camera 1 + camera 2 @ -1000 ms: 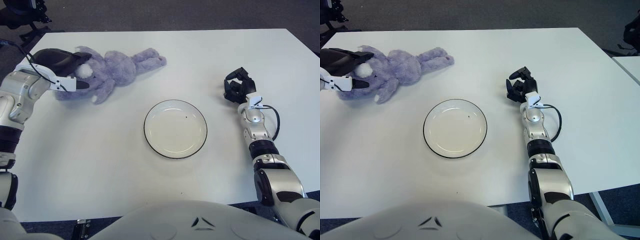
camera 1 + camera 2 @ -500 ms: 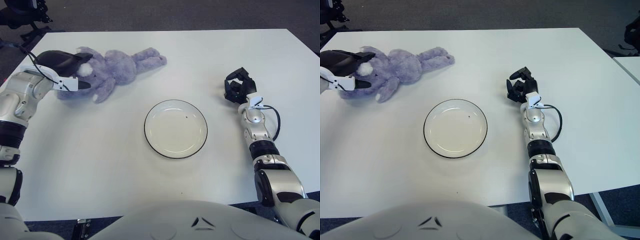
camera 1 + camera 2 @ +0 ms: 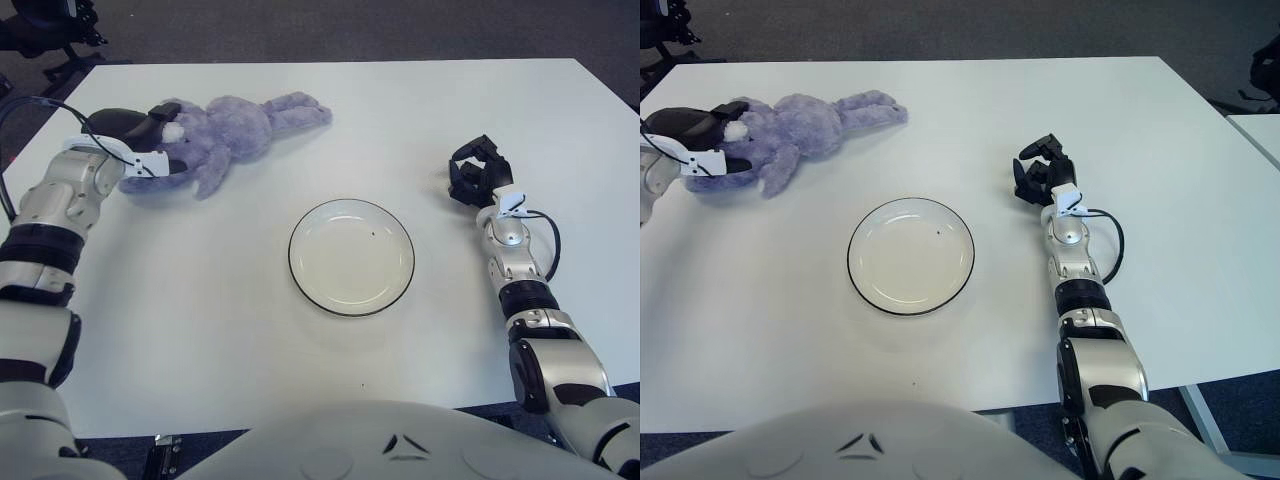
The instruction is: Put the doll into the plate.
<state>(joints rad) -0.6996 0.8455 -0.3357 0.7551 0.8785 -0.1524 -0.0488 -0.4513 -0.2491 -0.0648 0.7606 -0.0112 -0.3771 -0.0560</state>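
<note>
Since a second ago, the left robot hand [image 3: 150, 140] has pulled in closer to the doll [image 3: 225, 135], and the doll has slid a little toward the far side of the counter [image 3: 200, 320]. Its arm now comes up from the near left, more bent than before.

The doll is a soft purple bunny. It lies flat on the far left part of the white counter, stretched out sideways, with its two long parts pointing right. The left robot hand is at the doll's left end. Its dark fingers [image 3: 710, 125] are spread open around that end of the doll, one above and one below — the hand does not have hold of the doll yet. The doll is still down on the counter, not lifted.

The plate [image 3: 351, 257] is round and white with a thin dark rim. It sits in the middle of the counter, well apart from the doll, nearer to the robot and to the right of the doll. It has nothing in it but a tiny dark speck.

The right robot hand [image 3: 477, 171] is on the right side of the plate, not touching it. Its dark fingers are curled in and it holds nothing. It has not moved.
</note>
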